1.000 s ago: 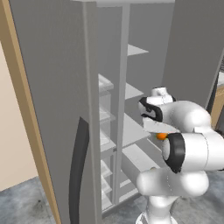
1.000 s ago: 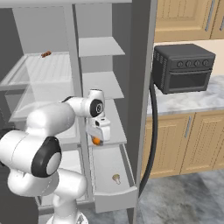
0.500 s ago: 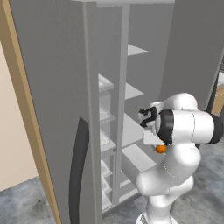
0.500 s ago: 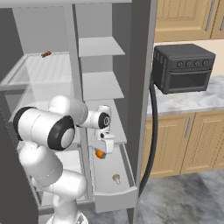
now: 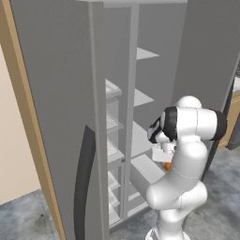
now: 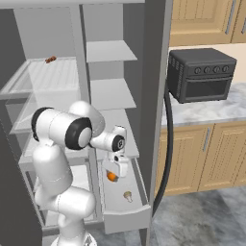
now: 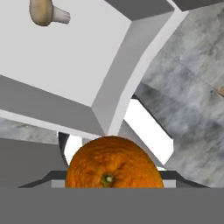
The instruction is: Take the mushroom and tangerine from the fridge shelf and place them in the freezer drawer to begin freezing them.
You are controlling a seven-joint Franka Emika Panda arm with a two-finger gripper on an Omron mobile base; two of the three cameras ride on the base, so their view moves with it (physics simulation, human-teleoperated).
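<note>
Right base view: mushroom is lying in the freezer drawer; tool is gripping the tangerine above it, release pending.

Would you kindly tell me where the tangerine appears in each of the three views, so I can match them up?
Left base view: the tangerine peeks out as an orange speck just right of centre, beside the white arm.
Right base view: left of centre, under the gripper, above the freezer drawer.
Hand view: bottom centre, large, close to the camera.
Shared landmark: the freezer drawer, with the mushroom lying in it.
</note>
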